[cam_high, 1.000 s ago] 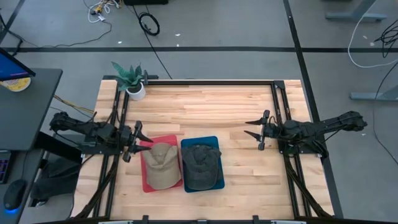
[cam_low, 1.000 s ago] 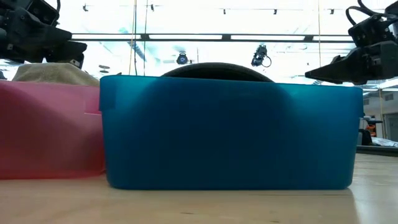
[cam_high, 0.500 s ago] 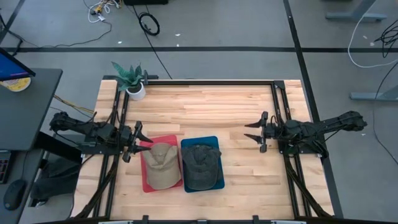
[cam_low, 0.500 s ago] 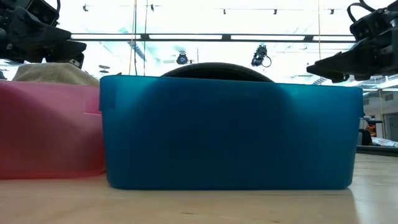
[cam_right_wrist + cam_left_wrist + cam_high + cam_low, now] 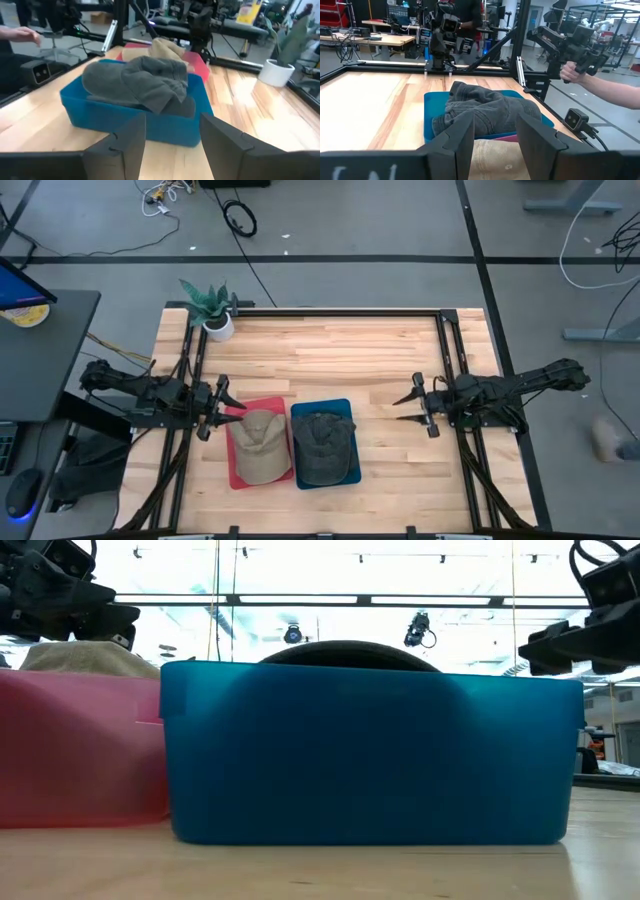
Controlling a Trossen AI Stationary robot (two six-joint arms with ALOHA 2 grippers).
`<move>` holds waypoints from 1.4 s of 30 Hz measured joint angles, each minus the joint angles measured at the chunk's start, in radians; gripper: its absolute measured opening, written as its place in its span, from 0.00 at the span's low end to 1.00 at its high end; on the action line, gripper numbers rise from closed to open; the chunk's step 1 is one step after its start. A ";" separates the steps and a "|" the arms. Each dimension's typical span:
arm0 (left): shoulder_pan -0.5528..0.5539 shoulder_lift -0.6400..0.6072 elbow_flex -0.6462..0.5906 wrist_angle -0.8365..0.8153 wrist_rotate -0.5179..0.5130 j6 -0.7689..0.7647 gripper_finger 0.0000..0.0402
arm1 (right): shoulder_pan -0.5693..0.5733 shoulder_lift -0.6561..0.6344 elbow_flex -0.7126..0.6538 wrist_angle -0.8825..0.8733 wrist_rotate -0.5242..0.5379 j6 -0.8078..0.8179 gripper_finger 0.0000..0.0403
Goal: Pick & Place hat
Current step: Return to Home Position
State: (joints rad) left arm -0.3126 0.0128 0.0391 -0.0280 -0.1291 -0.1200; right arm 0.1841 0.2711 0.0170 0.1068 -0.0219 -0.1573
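Your left gripper (image 5: pixel 226 408) hung on the far left, one bin away from the blue bin (image 5: pixel 354 472), over the outer edge of the red bin (image 5: pixel 235 478). In the left wrist view its fingers (image 5: pixel 457 142) stood well apart with nothing between them, so that arm carried no load and, by my judgement, was simply parked.

The red bin sat touching the blue bin's left wall. The brown cap (image 5: pixel 262 448) lay inside it, piled high enough to rise above the rim in the low view. I could not tell whether a second cap lay under it.

The blue bin held the dark cap (image 5: pixel 322 445), crumpled and domed, its crown showing above the rim. Both caps rested fully within their walls, so the sorting looked finished to me.

Right of the blue bin, across a bare strip of table (image 5: pixel 385 450), your right gripper (image 5: pixel 400 410) pointed back toward the bin from above the wood. Its fingers (image 5: pixel 131 140) were also spread and empty, which suited an arm clearing away rather than reaching in.

What seemed left was only to bring both arms to rest. The main risk I saw was a low finger snagging the raised brown cap beside the blue bin.
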 joint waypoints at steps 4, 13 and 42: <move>0.000 0.000 0.000 0.001 0.000 0.000 0.37 | 0.000 0.000 0.000 -0.032 0.015 0.014 0.47; 0.000 0.000 0.000 0.003 0.000 0.000 0.37 | 0.000 0.006 0.000 -0.093 0.022 0.143 0.47; 0.000 0.000 0.002 0.006 0.000 0.000 0.37 | 0.000 0.006 0.000 -0.077 0.024 0.385 0.47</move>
State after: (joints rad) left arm -0.3126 0.0128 0.0406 -0.0216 -0.1295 -0.1200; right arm 0.1838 0.2775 0.0174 0.0296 0.0021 0.2272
